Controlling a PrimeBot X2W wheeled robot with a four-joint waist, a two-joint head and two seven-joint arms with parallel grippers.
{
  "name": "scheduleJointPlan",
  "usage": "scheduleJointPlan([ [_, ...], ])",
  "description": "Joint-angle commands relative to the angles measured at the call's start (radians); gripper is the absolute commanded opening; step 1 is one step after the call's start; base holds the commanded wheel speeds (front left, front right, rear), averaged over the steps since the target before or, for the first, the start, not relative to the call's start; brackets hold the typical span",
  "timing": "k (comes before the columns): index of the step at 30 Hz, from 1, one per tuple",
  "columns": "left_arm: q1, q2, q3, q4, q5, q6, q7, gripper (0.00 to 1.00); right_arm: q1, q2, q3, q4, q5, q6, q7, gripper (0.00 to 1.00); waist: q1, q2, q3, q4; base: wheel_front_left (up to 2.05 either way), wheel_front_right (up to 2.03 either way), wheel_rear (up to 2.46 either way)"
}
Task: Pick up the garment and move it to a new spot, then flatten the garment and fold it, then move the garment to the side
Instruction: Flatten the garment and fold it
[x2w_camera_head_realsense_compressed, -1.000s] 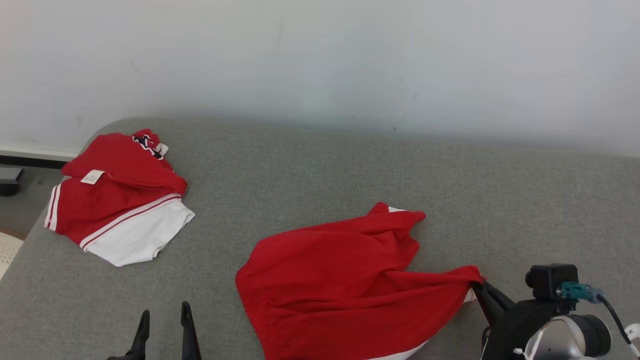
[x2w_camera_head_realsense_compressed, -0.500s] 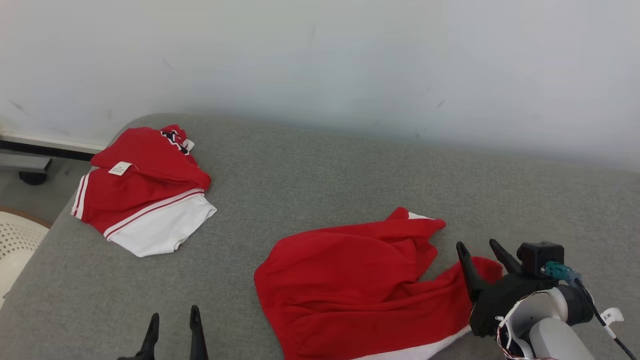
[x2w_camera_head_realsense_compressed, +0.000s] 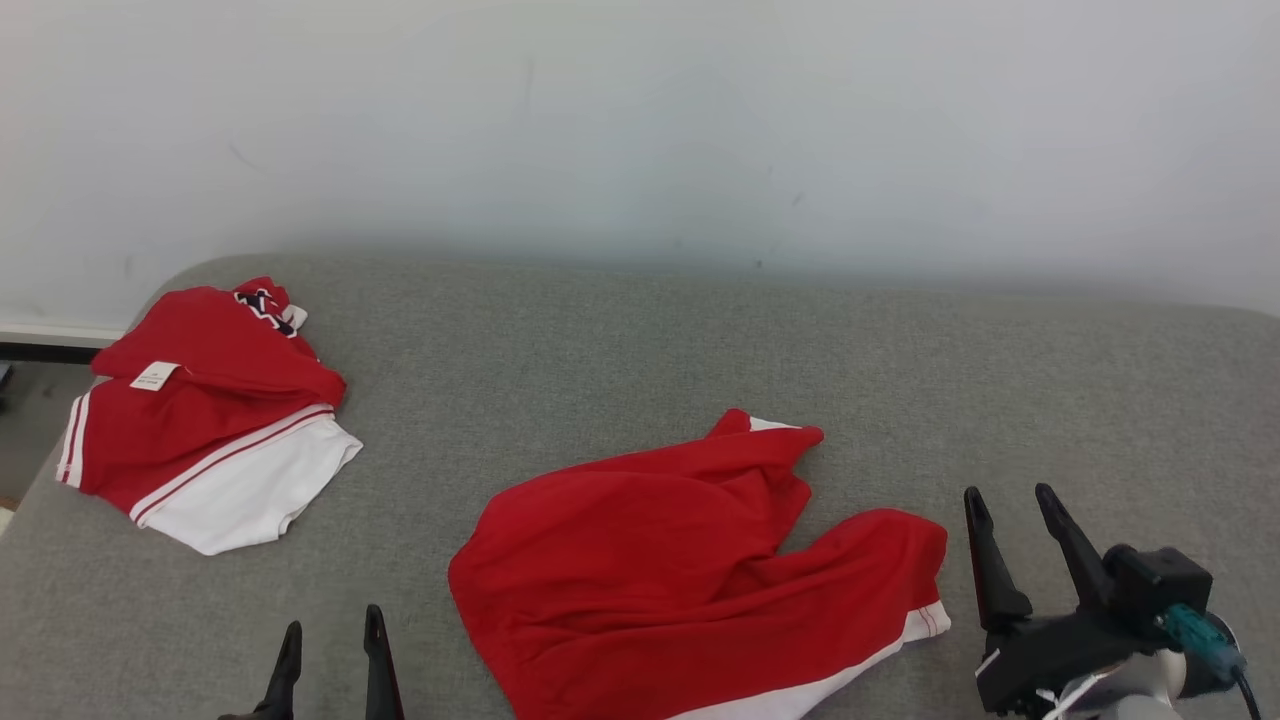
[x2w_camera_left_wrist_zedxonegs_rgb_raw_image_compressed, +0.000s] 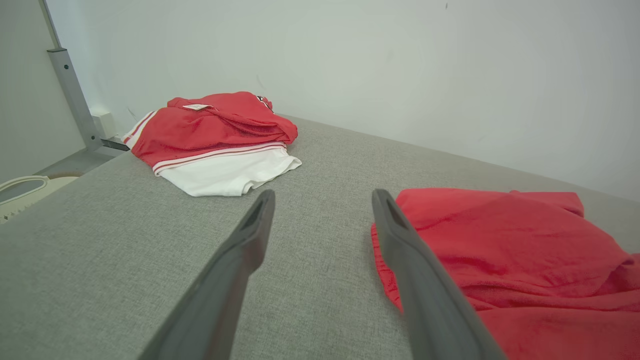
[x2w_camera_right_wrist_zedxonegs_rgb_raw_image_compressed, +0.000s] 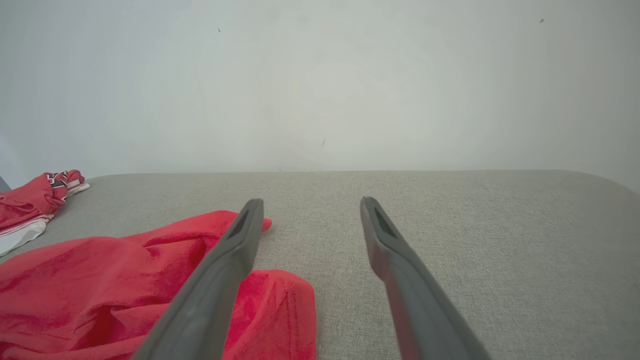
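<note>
The red garment (x2w_camera_head_realsense_compressed: 650, 560) is lying crumpled and unfolded on the grey fabric-covered surface (x2w_camera_head_realsense_compressed: 600, 340), toward 6 o'clock in the head view. Its white hem band is running along its lower right edge, a small bunched corner is poking up at its 1 o'clock side, and a rumpled lobe is reaching out toward 3 o'clock.

The right gripper (x2w_camera_head_realsense_compressed: 1010, 493) is hovering just beside that lobe, at the garment's 3 o'clock. Its two dark fingers are standing wide apart and are gripping nothing, and grey fabric is showing between them and the red cloth. In the right wrist view the right gripper (x2w_camera_right_wrist_zedxonegs_rgb_raw_image_compressed: 311, 201) is pointing at the bare surface and the wall, with the garment (x2w_camera_right_wrist_zedxonegs_rgb_raw_image_compressed: 100, 280) spreading off toward 8 o'clock behind one finger.

The left gripper (x2w_camera_head_realsense_compressed: 332, 620) is waiting at the garment's 8 o'clock, near the bottom edge of the head view, also spread fully and carrying nothing. In the left wrist view the left gripper (x2w_camera_left_wrist_zedxonegs_rgb_raw_image_compressed: 324, 192) is framing bare surface, with the garment (x2w_camera_left_wrist_zedxonegs_rgb_raw_image_compressed: 500, 240) lying at 4 o'clock.

A second garment (x2w_camera_head_realsense_compressed: 200, 420), red and white with a small white label on top, is sitting folded well apart at 10 o'clock, near the surface's rounded corner. A white wall (x2w_camera_head_realsense_compressed: 640, 120) is rising behind everything.
</note>
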Motion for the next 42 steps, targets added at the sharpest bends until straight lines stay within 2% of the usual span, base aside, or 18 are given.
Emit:
scheduleJointPlan([
  [1,0.015,0.004,0.002,-0.006,0.014,0.004,-0.003,1.0,0.032,0.0,-0.005,-0.021,-0.007,0.003,-0.008,1.0,0.0,0.0,0.004,-0.018,0.0,0.0,0.0],
  [8,0.015,0.002,-0.011,-0.007,0.011,-0.003,0.003,1.0,0.16,0.027,-0.033,-0.13,-0.033,0.003,0.035,1.0,0.0,0.0,0.018,-0.034,0.0,0.0,0.0],
  [14,0.028,-0.008,-0.076,0.027,0.009,-0.046,0.053,1.0,0.193,0.027,-0.017,-0.135,-0.038,0.003,0.112,1.0,0.0,0.0,0.029,-0.038,0.0,0.0,0.0],
  [20,0.01,-0.034,-0.162,0.132,0.002,-0.1,0.131,1.0,0.131,0.008,0.038,-0.031,-0.052,0.003,0.148,1.0,0.0,0.0,0.042,-0.044,0.0,0.0,0.0],
  [23,0.009,-0.062,-0.191,0.175,-0.007,-0.119,0.138,1.0,0.086,-0.002,0.074,0.043,-0.046,0.003,0.153,1.0,0.0,0.0,0.053,-0.049,0.0,0.0,0.0],
  [32,-0.025,-0.095,-0.224,0.257,-0.014,-0.139,0.125,1.0,-0.061,0.004,0.154,0.278,-0.03,0.003,0.105,1.0,0.0,0.0,0.076,-0.031,0.0,0.0,0.0],
  [33,-0.025,-0.096,-0.231,0.259,-0.012,-0.141,0.129,0.91,-0.073,0.004,0.16,0.303,-0.03,0.003,0.098,1.0,0.0,0.0,0.077,-0.027,0.0,0.0,0.0],
  [34,-0.026,-0.099,-0.235,0.26,-0.013,-0.143,0.13,0.18,-0.087,0.006,0.164,0.325,-0.029,0.003,0.091,0.53,0.0,0.0,0.079,-0.024,0.0,0.0,0.0],
  [35,-0.025,-0.1,-0.241,0.261,-0.011,-0.149,0.129,0.0,-0.099,0.006,0.17,0.345,-0.031,0.003,0.08,0.12,0.0,0.0,0.08,-0.021,0.0,0.0,0.0],
  [36,-0.025,-0.101,-0.245,0.262,-0.009,-0.148,0.127,0.0,-0.11,0.008,0.174,0.365,-0.031,0.003,0.069,0.0,0.0,0.0,0.082,-0.018,0.0,0.0,0.0],
  [42,-0.044,-0.109,-0.236,0.252,-0.03,-0.156,0.098,0.0,-0.154,0.02,0.205,0.46,-0.002,0.002,0.022,0.0,0.0,0.0,0.085,-0.007,0.0,0.0,0.0],
])
